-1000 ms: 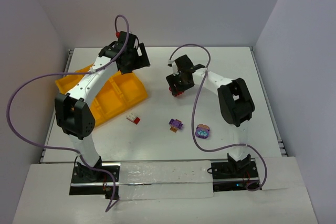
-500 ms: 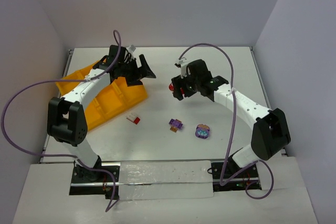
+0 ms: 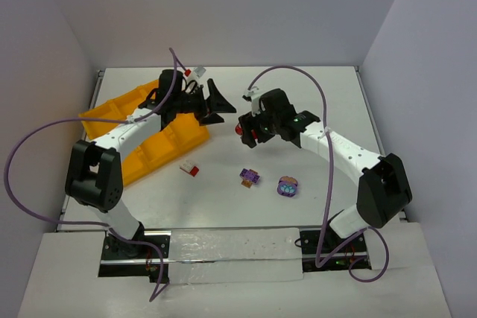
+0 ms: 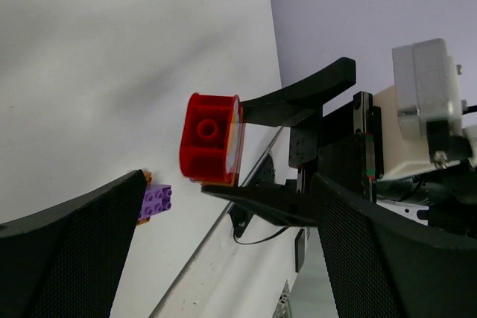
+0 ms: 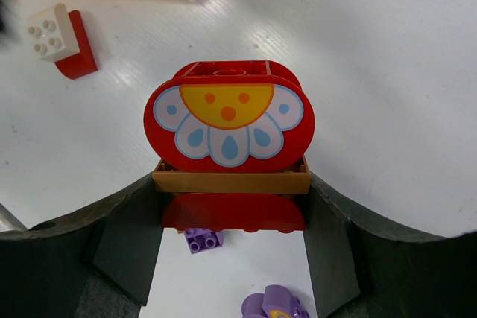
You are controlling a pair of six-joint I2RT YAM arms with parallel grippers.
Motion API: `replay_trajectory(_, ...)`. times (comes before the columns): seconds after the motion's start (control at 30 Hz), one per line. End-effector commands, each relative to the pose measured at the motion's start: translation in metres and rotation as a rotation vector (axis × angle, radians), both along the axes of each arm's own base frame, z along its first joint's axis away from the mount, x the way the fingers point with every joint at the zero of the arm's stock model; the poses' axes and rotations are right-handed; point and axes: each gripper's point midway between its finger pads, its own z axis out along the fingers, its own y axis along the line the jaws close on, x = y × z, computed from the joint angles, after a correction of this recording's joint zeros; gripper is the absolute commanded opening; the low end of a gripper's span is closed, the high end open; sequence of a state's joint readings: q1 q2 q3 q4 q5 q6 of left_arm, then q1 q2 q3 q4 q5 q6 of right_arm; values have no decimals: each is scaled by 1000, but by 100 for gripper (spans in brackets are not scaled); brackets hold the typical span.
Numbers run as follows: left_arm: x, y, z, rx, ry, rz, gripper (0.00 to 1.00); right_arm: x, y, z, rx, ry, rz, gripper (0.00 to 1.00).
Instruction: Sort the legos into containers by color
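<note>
My right gripper (image 3: 241,129) is shut on a red lego (image 3: 238,129) with a white flower face (image 5: 229,128) and holds it above the table, just right of the tray. My left gripper (image 3: 214,104) is open and empty, pointing at the right gripper from close by. In the left wrist view the held red lego (image 4: 210,139) sits ahead of my open left gripper (image 4: 223,258). A red-and-white lego (image 3: 190,169), a purple-and-orange lego (image 3: 250,177) and a rounded purple lego (image 3: 288,186) lie on the table. The yellow-orange tray (image 3: 112,109) lies at the left.
The tray's near corner (image 3: 201,135) lies below the left gripper. In the right wrist view the red-and-white lego (image 5: 61,41) is at the upper left, and the purple legos (image 5: 203,240) lie under the right gripper (image 5: 232,206). Purple cables arc over both arms.
The left gripper has swung right, off the tray, toward the right gripper. The right gripper has risen with the red lego still in it.
</note>
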State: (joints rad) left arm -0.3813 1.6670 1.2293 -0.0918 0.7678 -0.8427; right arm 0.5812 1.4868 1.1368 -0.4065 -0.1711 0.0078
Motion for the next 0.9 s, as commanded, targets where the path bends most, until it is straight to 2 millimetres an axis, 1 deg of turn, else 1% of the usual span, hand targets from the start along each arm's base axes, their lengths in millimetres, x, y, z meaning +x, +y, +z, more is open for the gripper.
replay_trajectory(0.0,-2,-26,9,-44,-27,-71,99,5,18,37,62,-85,26,56)
replay_trajectory(0.07,-4,-35,1,-46,-4,-85,99,5,20,37,67,-83,28,56)
replay_trajectory(0.13,-5,-38,-6,-46,19,-90,99,4,21,38,65,-82,31,56)
replay_trajectory(0.23,-4,-44,-8,-54,15,-98,98,3,23,39,69,-80,38,56)
replay_trajectory(0.3,-4,-46,-9,-54,18,-103,96,3,23,39,71,-82,39,56)
replay_trajectory(0.43,-8,-49,-13,-53,31,-110,89,7,23,43,68,-96,28,56)
replay_trajectory(0.47,-9,-50,-14,-55,38,-115,85,7,23,43,67,-97,25,56)
replay_trajectory(0.53,-12,-51,-17,-67,50,-128,73,9,23,42,68,-97,22,56)
replay_trajectory(0.57,-13,-51,-17,-72,55,-130,70,9,23,41,67,-94,21,56)
replay_trajectory(0.6,-14,-51,-17,-77,56,-131,66,9,24,40,66,-90,22,56)
replay_trajectory(0.67,-14,-52,-14,-86,49,-133,54,9,24,36,60,-83,18,56)
replay_trajectory(0.7,-14,-52,-13,-87,46,-134,47,9,23,35,57,-82,16,56)
replay_trajectory(0.73,-14,-52,-13,-85,44,-134,34,9,23,34,54,-81,12,56)
replay_trajectory(0.8,-13,-51,-15,-71,45,-132,7,11,21,32,46,-80,-1,56)
replay_trajectory(0.83,-11,-51,-17,-58,48,-129,0,12,20,31,43,-81,-8,58)
replay_trajectory(0.87,-10,-50,-20,-49,53,-126,0,12,20,31,41,-80,-9,59)
